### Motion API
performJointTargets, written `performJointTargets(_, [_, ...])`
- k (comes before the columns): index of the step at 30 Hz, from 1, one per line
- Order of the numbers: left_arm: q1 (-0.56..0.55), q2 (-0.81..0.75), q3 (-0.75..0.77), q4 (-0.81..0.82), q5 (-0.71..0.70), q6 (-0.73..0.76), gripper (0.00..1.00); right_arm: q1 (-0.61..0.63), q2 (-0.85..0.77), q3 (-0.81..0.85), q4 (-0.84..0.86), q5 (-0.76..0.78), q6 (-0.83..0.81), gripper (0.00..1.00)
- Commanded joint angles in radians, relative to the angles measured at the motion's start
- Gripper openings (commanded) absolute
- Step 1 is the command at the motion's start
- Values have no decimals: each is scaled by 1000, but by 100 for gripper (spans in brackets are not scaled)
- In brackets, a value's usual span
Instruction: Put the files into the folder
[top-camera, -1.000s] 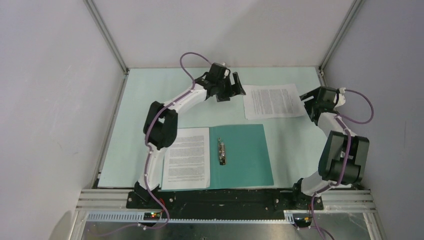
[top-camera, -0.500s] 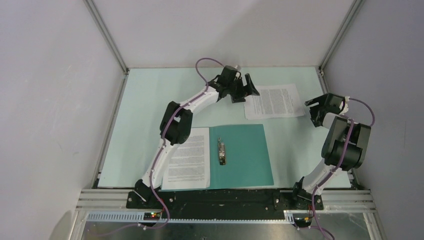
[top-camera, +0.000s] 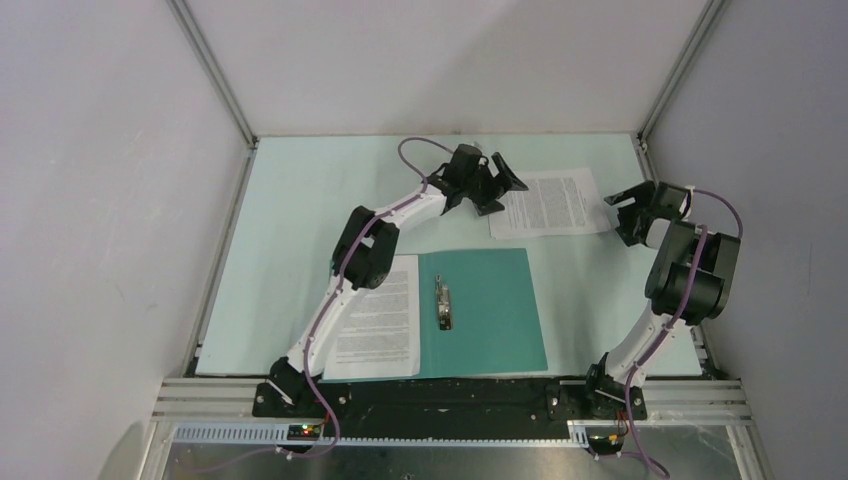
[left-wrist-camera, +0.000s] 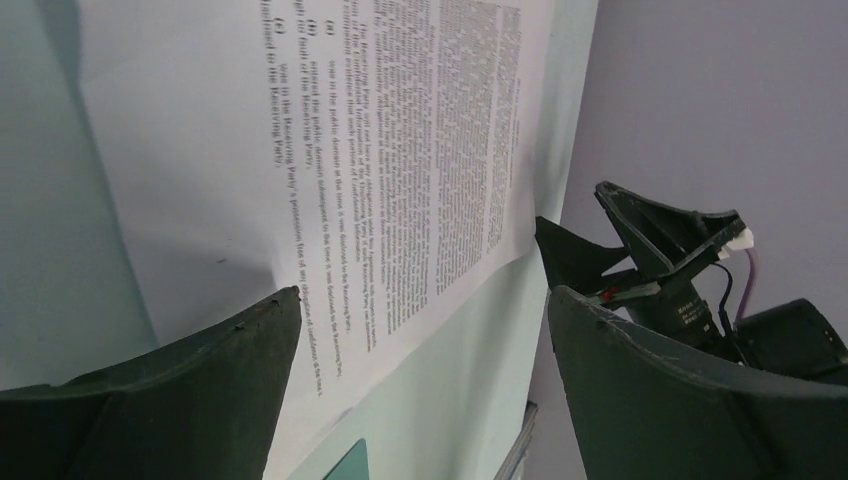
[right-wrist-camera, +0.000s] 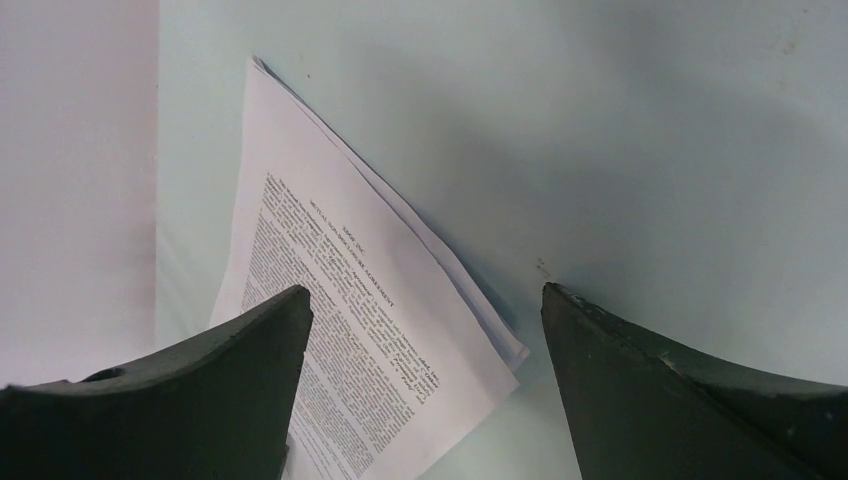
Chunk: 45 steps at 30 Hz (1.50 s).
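The dark teal folder (top-camera: 495, 310) lies open near the front, a metal clip (top-camera: 442, 303) at its spine. One printed sheet (top-camera: 375, 318) lies on its left half. A second printed file (top-camera: 548, 203) lies on the table behind the folder; it shows in the left wrist view (left-wrist-camera: 300, 120) and in the right wrist view (right-wrist-camera: 360, 340), where its far edge looks like more than one sheet. My left gripper (top-camera: 500, 180) is open at that file's left edge, one finger over the paper. My right gripper (top-camera: 628, 208) is open just off its right edge.
The pale mint tabletop (top-camera: 290, 220) is bounded by white walls and metal corner posts (top-camera: 215, 75). The right arm's elbow (top-camera: 690, 275) stands close to the right wall. The black base rail (top-camera: 450, 395) runs along the front edge.
My left gripper has moved right and reached the second file's left edge. My right gripper has come down just off the file's right edge, with its arm folding nearer the wall.
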<state>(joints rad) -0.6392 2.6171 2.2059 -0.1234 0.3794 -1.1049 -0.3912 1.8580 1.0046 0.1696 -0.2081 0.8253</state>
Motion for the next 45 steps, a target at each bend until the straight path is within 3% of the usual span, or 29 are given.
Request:
performJointTargets(1, [-5,-2,8,36,-48,-118,97,-1,45,47,-80,-29,-43,90])
performJointTargets(13, [-5,4,-12,16,-53,-178,98,6,141,280,-398,-92,-190,90])
performJointTargets(32, [-3,0,-21,8,-52,-191,98,43,122,286,-415,-219,-199,83])
performJointTargets(38, [-1,-13,-58,-9,-85,-206,98,41,60,264,-500,-82,-221,86])
performJointTargets(45, [1,-15,-76,-10,-106,-250,98,81,48,221,-508,-60,-224,88])
